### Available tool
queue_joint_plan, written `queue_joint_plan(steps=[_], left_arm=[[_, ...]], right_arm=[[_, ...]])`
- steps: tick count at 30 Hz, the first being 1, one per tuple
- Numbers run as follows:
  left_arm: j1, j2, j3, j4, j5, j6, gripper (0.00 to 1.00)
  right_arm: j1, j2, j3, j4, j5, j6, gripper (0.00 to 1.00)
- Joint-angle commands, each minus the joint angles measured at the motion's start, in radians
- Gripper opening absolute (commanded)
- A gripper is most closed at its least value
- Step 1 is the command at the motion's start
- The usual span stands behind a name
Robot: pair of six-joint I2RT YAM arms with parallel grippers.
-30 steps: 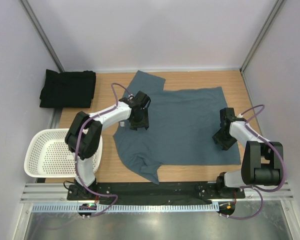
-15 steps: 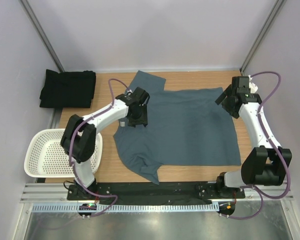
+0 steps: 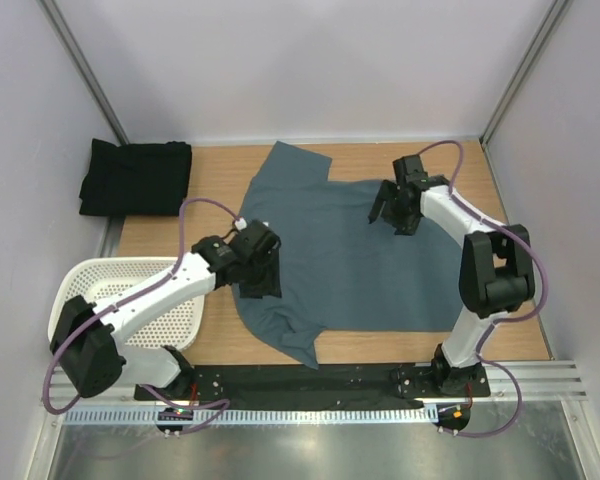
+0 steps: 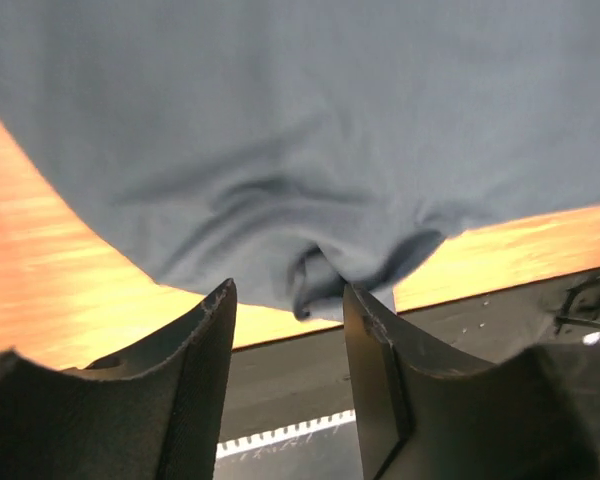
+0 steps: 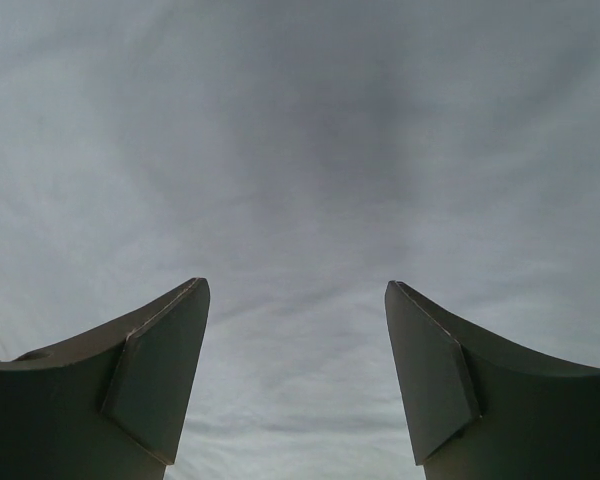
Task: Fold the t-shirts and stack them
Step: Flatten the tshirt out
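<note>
The slate blue-grey t-shirt [image 3: 360, 265] lies spread flat on the wooden table, one sleeve at the far left and one at the near left. The black t-shirt [image 3: 135, 178] lies folded at the back left corner. My left gripper [image 3: 261, 283] is open and empty, raised over the blue-grey shirt's left edge. In the left wrist view [image 4: 288, 300] its jaws frame the rumpled near sleeve [image 4: 330, 275]. My right gripper [image 3: 390, 214] is open and empty over the shirt's far right part. The right wrist view [image 5: 295, 295] shows only smooth cloth [image 5: 300, 150] under it. The neck label is hidden.
A white perforated basket [image 3: 90, 310] stands at the near left, partly off the table, under the left arm. A black rail [image 3: 320, 380] runs along the near edge. Grey walls close in on the left, back and right.
My right arm swung from the shirt's right edge around by the far right corner to over the shirt's far middle. My left gripper drew back toward the near left along the shirt's left edge.
</note>
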Motion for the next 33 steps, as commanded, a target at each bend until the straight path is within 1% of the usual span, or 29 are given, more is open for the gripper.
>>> queue_joint_plan(steps=[1, 5, 8, 12, 13, 15, 16, 17, 19, 22, 26, 28, 30, 31, 32, 33], left_arm=[[-0.137, -0.019, -0.03, 0.086, -0.061, -0.121, 0.48], [-0.247, 0.027, -0.035, 0.113, -0.091, -0.123, 0.48], [-0.281, 0.044, -0.064, 0.111, -0.071, -0.106, 0.47], [-0.295, -0.004, -0.111, 0.107, -0.076, -0.053, 0.47], [-0.295, -0.018, -0.12, 0.096, -0.072, -0.046, 0.47], [-0.295, -0.062, -0.14, 0.099, -0.045, -0.04, 0.48], [-0.295, -0.08, -0.189, 0.11, -0.04, -0.042, 0.5], [-0.295, -0.097, -0.217, 0.123, -0.037, -0.058, 0.51], [-0.296, -0.158, -0.266, 0.146, -0.03, -0.08, 0.54], [-0.296, -0.249, -0.35, 0.188, -0.007, -0.132, 0.57], [-0.31, -0.34, -0.442, 0.332, -0.005, -0.189, 0.57], [-0.327, -0.364, -0.464, 0.36, -0.025, -0.21, 0.57], [-0.337, -0.357, -0.47, 0.358, -0.049, -0.244, 0.57], [-0.337, -0.351, -0.466, 0.34, -0.09, -0.266, 0.56], [-0.34, -0.331, -0.455, 0.253, -0.126, -0.298, 0.54], [-0.342, -0.322, -0.428, 0.202, -0.157, -0.386, 0.51]], right_arm=[[0.046, 0.048, 0.042, 0.061, -0.077, -0.034, 0.77], [0.093, 0.073, 0.02, 0.095, -0.093, -0.04, 0.76], [0.124, 0.047, 0.02, 0.096, -0.091, -0.048, 0.75], [0.223, -0.001, 0.009, 0.086, -0.033, -0.03, 0.75], [0.24, -0.007, 0.015, 0.049, -0.022, 0.004, 0.75], [0.295, -0.041, -0.006, 0.044, -0.02, 0.038, 0.75], [0.315, -0.059, -0.024, 0.055, -0.02, 0.062, 0.75], [0.335, -0.073, -0.059, 0.062, 0.025, 0.072, 0.73], [0.395, -0.107, -0.083, 0.049, 0.044, 0.092, 0.72], [0.447, -0.127, -0.135, 0.032, 0.062, 0.113, 0.72], [0.461, -0.128, -0.236, 0.067, 0.038, 0.109, 0.69], [0.46, -0.118, -0.267, 0.089, 0.05, 0.115, 0.69], [0.461, -0.104, -0.277, 0.095, 0.091, 0.128, 0.68], [0.46, -0.092, -0.281, 0.099, 0.101, 0.133, 0.68], [0.46, -0.082, -0.276, 0.095, 0.108, 0.136, 0.68], [0.46, -0.078, -0.274, 0.087, 0.122, 0.139, 0.67]])
